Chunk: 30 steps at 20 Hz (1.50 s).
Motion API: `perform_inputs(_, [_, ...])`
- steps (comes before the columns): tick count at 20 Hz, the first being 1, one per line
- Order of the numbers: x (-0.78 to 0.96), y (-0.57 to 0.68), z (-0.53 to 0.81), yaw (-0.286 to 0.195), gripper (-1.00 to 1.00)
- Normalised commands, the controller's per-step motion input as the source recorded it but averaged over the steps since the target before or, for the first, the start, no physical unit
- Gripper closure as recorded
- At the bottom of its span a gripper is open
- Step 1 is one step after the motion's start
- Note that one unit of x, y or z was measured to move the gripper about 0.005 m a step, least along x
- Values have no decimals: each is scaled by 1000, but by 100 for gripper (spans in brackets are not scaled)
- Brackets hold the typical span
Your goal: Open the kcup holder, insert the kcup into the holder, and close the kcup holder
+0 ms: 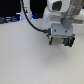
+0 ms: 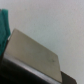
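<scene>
Between the jaws, a grey-topped dark box [image 2: 35,57] is seen. White tabletop [image 1: 25,60] is shown below the gripper [image 1: 62,44]; jaw spread cannot be told.

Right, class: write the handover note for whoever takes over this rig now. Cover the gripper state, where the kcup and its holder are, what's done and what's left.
Gripper: hangs over the white table, toward the exterior view's right. It is too blurred to tell whether it is open or shut, and a grey-topped dark box is seen in it.
Kcup: not visible in either view.
Kcup holder: not clearly identifiable. The dark shapes at the exterior view's far left are not it. The wrist view shows a pale flat panel, a dark part along the bottom and a teal piece at the left edge.
Done: nothing confirmed.
Left: open the holder, insert the kcup, close the holder.
</scene>
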Motion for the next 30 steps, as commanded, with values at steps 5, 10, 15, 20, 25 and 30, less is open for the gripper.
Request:
perform_inputs(5, [-250,505,35,130,-100])
perform_inputs(10, [-378,550,70,111,-100])
perform_inputs(15, [-517,512,128,96,-100])
perform_inputs(20, [-752,509,21,63,-100])
perform_inputs(25, [-833,574,14,29,-100])
perform_inputs(30, [-793,494,3,54,-100])
